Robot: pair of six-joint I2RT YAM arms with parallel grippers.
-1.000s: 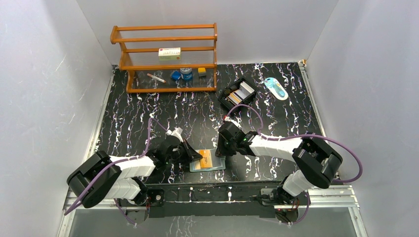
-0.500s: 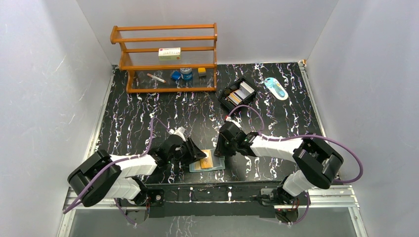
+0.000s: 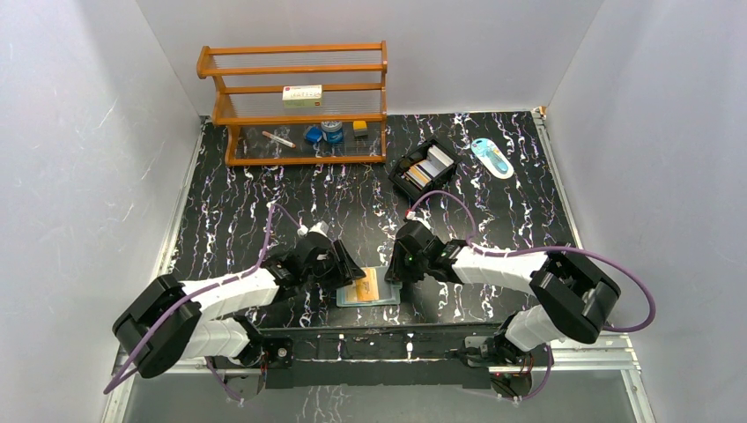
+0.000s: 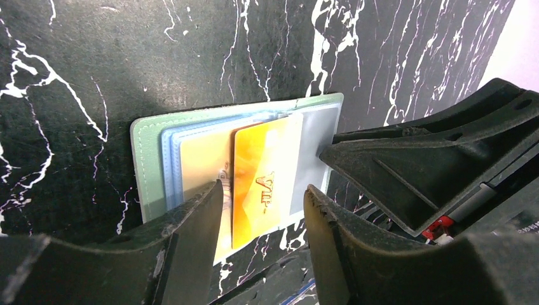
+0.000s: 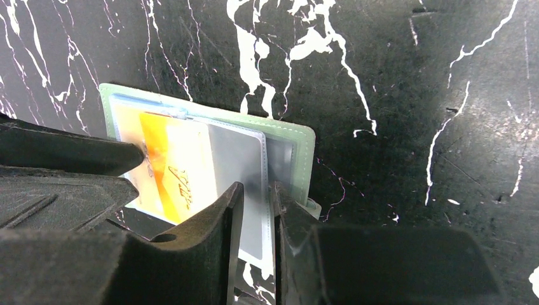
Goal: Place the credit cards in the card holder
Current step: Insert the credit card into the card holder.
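Near the front edge of the black marbled surface [image 3: 264, 203], between the two arms, the card holder [image 4: 147, 165] is lying open and flat, its pale blue inner pockets facing up. An orange card [image 4: 260, 184] is lying on these pockets, with gold letters on it. Neither short end is sticking out over the holder's edge, and how deep the card is sitting inside a pocket I cannot tell.

The left hand [image 3: 351, 271] is hovering low over the holder's left part. Its two fingers are standing apart, open, with the orange card showing in the gap between them, and they are not pressing on it.

The right hand [image 5: 254, 190] is coming from the other side. Its fingers are almost together, and a thin clear sleeve of the holder is passing between them (it looks grey against the dark surface), so this hand is pinching the holder at its right part. The two hands are very near each other, just beside, over the same small wallet.

Far back on the surface, a black box [image 3: 407, 176] is holding other cards [image 3: 429, 166] standing on edge, and a wooden rack [image 3: 295, 101] is standing against the back wall.
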